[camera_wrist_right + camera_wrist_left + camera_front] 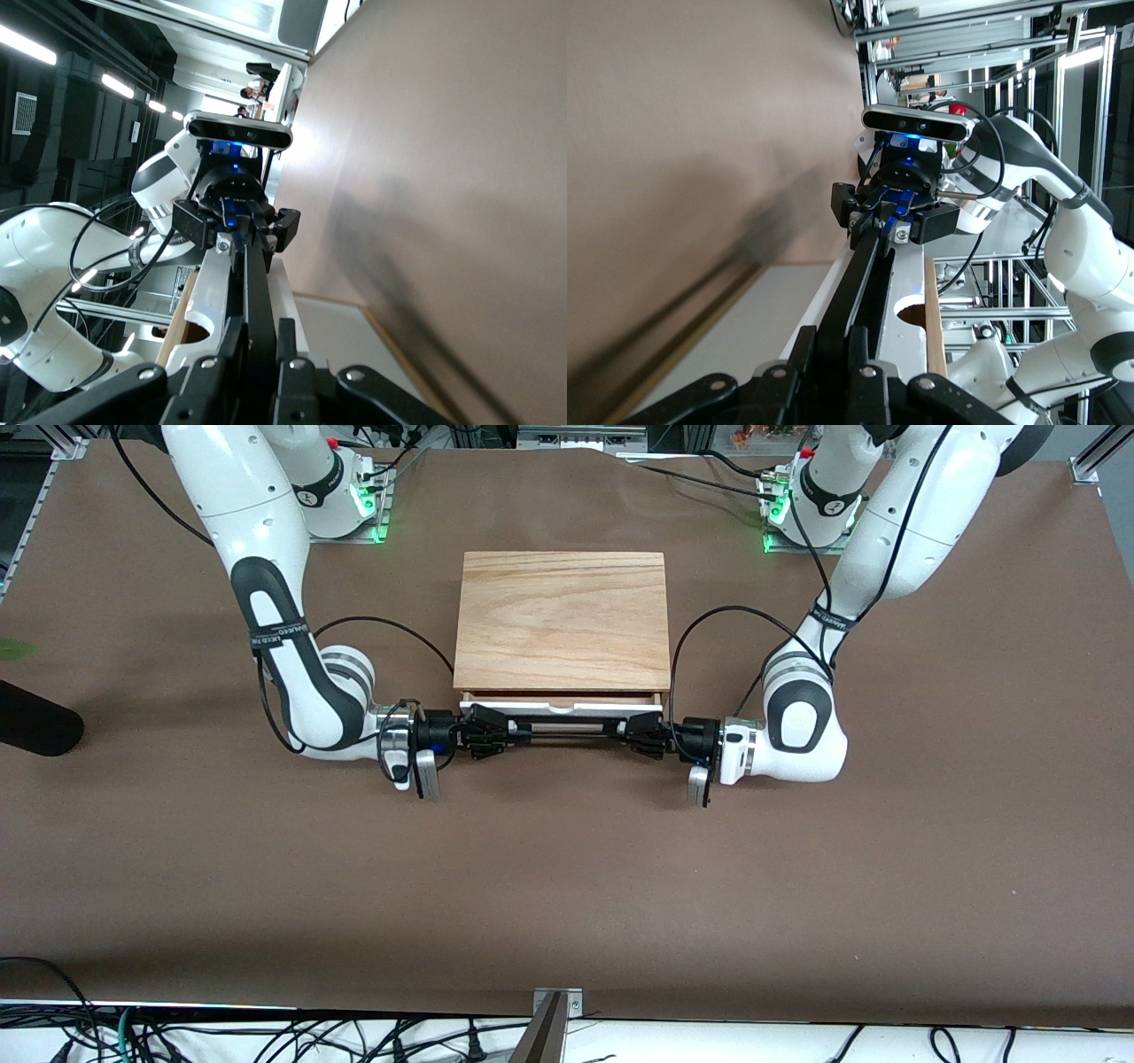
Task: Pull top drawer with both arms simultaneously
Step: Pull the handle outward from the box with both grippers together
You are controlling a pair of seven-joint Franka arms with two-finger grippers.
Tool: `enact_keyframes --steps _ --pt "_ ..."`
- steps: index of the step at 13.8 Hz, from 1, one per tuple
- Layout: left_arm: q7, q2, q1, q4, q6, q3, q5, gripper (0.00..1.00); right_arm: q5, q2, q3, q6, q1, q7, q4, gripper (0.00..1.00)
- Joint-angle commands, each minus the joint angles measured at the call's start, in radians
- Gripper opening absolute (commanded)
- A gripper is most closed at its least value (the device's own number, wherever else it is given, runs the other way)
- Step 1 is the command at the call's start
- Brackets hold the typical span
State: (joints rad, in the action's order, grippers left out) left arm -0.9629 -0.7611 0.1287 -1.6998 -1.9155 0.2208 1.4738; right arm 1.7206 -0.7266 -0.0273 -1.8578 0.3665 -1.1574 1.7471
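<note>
From the front, I see the top drawer [560, 705] barely out under the oak box [562, 620] mid-counter [567, 886]. My left gripper [640, 737] and right gripper [492, 737] have fingers clamped on its handle [567, 729]. Both wrist views confirm those grips; I judge most of the pull remains.

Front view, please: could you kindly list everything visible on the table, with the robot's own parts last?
Wooden box: one, light oak, mid-table between the arm bases.
Top drawer: one, white front, slightly open, facing the front camera.
Handle: one, thin black bar, in front of the drawer.
Table: one, brown.
Left gripper: one, black, fingers shut on the handle at the left arm's end.
Right gripper: one, black, fingers shut on the handle at the right arm's end.
</note>
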Motion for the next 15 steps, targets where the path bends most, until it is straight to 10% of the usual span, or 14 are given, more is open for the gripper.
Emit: enact_keyframes --steps 1,15 --pt "0.007 -0.064 0.009 0.106 -0.011 0.0 0.016 0.1 0.013 -0.118 0.006 -0.017 -0.017 0.07 -0.197 0.03" --pt "0.231 -0.242 0.009 0.445 -0.053 -0.057 -0.141 0.1 0.011 -0.227 0.006 -0.09 -0.047 0.214 -0.442 0.05"
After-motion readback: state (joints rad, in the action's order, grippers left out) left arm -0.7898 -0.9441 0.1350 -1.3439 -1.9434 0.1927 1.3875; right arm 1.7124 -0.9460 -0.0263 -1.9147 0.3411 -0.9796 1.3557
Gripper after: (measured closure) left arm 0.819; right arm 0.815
